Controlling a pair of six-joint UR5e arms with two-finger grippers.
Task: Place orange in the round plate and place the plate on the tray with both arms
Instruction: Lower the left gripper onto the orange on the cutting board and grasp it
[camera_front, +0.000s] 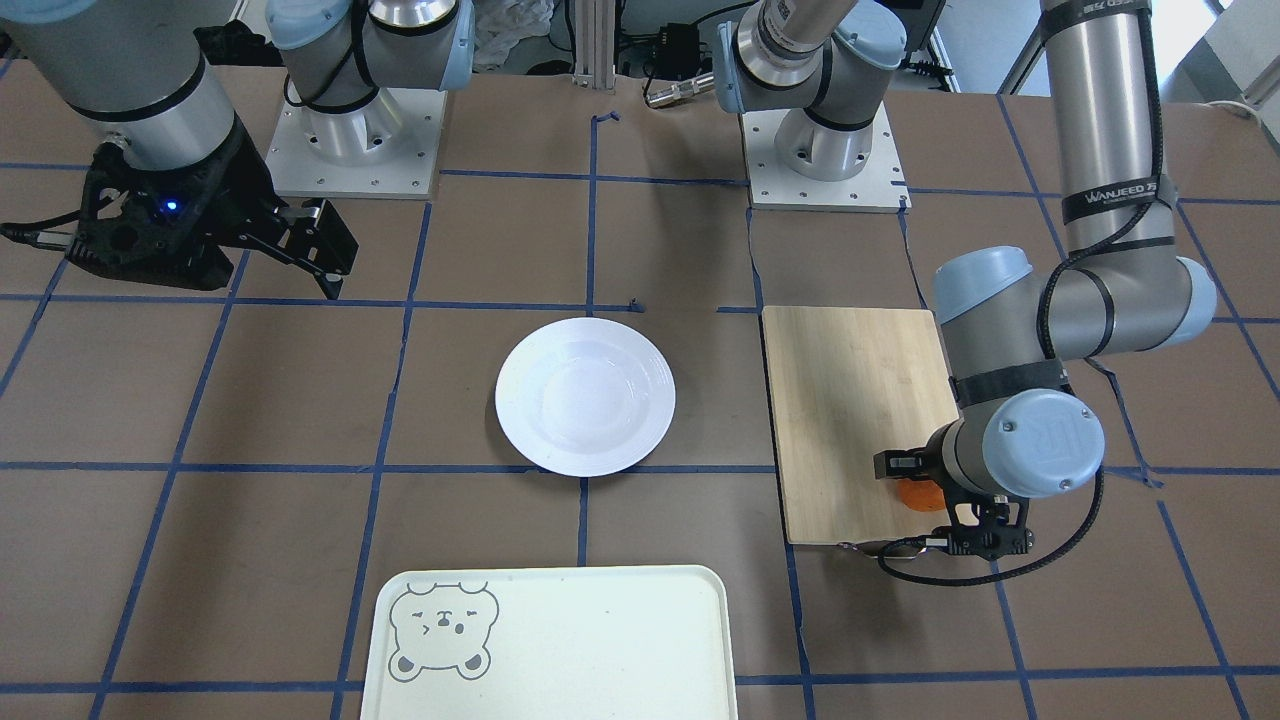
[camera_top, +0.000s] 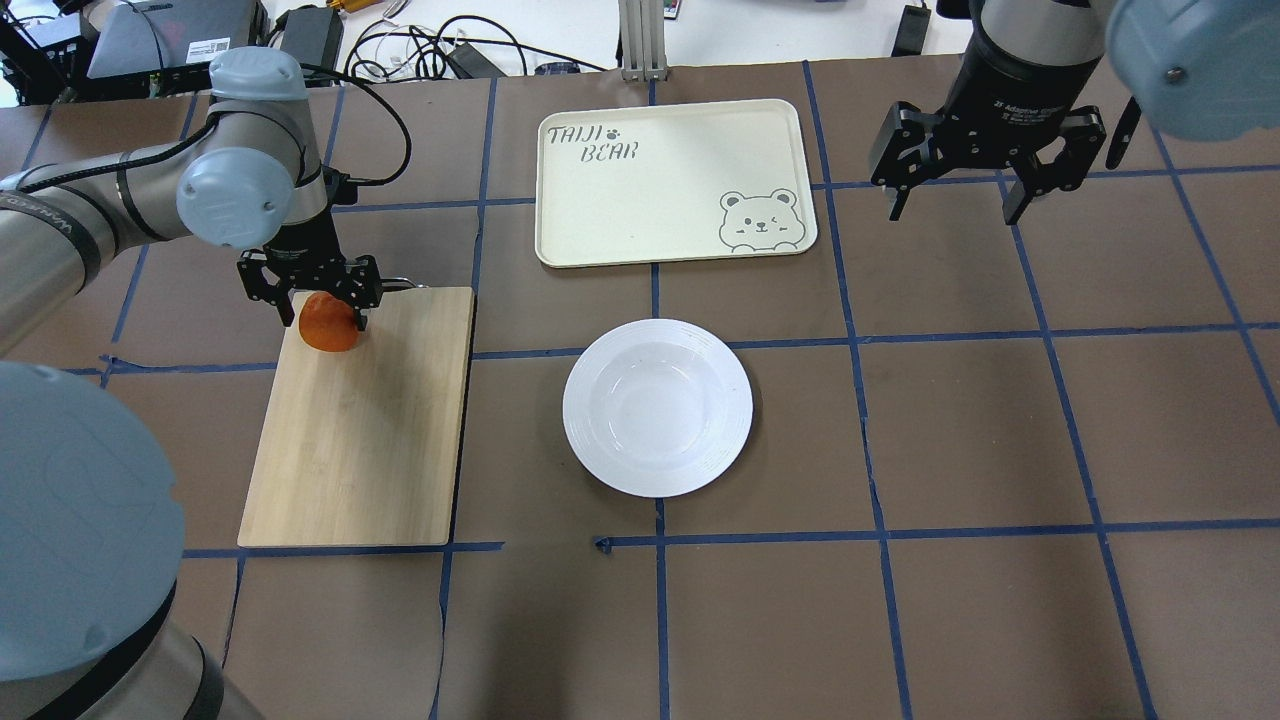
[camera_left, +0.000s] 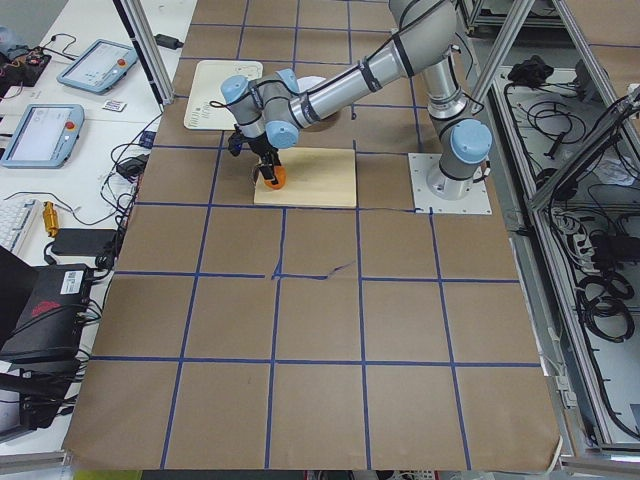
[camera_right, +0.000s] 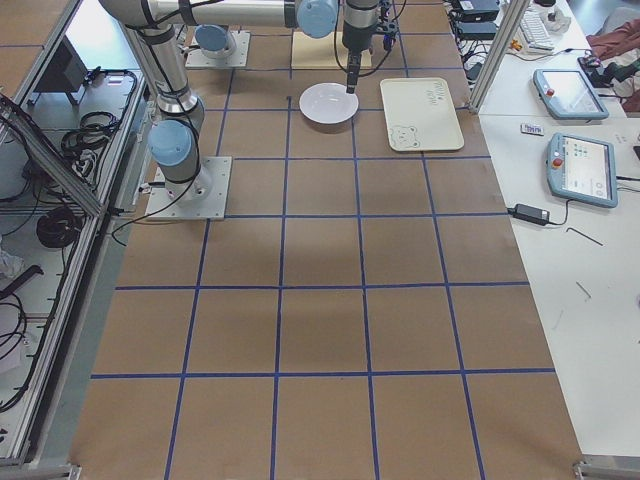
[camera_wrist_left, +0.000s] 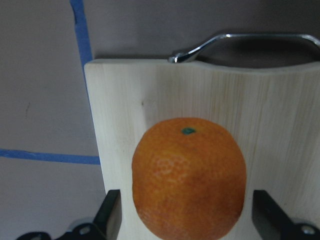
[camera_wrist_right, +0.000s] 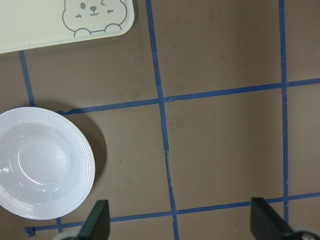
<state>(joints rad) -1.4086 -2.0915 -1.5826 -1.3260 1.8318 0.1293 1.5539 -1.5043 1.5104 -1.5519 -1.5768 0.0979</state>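
Note:
The orange (camera_top: 327, 322) sits on the far left corner of a bamboo cutting board (camera_top: 360, 440). My left gripper (camera_top: 322, 318) is lowered over it, open, one finger on each side. In the left wrist view the orange (camera_wrist_left: 189, 177) nearly fills the gap between the fingers (camera_wrist_left: 111, 217), with thin slits left on both sides. The round plate (camera_top: 657, 407) lies empty at the table's middle. The tray (camera_top: 670, 180) lies beyond it, also empty. My right gripper (camera_top: 952, 215) hangs open above bare table to the right of the tray.
The cutting board's metal handle (camera_wrist_left: 240, 40) sticks out at its far end, just beyond the orange. Blue tape lines grid the brown table cover. Cables and devices lie past the table's far edge.

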